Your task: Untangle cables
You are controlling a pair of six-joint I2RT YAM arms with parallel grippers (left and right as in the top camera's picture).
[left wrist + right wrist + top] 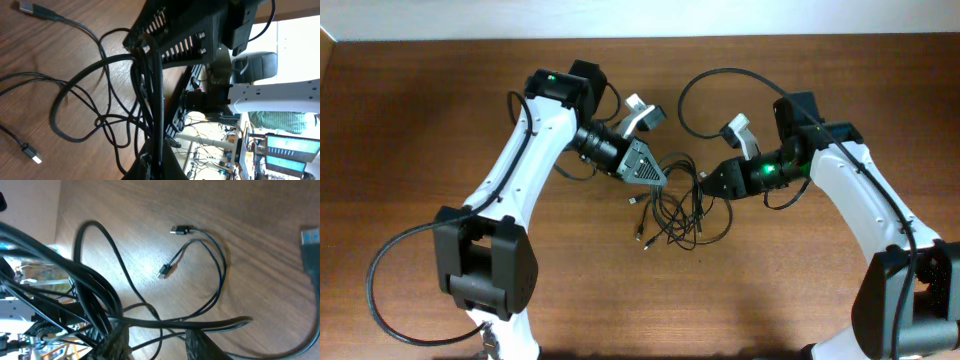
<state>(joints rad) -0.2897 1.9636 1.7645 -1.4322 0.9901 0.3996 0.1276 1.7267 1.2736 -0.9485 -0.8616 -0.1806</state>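
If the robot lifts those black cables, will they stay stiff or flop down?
Probably flop: the cables hang in loose, curvy loops from the left gripper. They look thin, so likely light. Pulling one would probably drag others, since the strands cross in a tangle.

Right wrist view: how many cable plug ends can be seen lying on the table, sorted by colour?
black plugs: 2
blue plug, cut off by the right edge: 1
Total: 3
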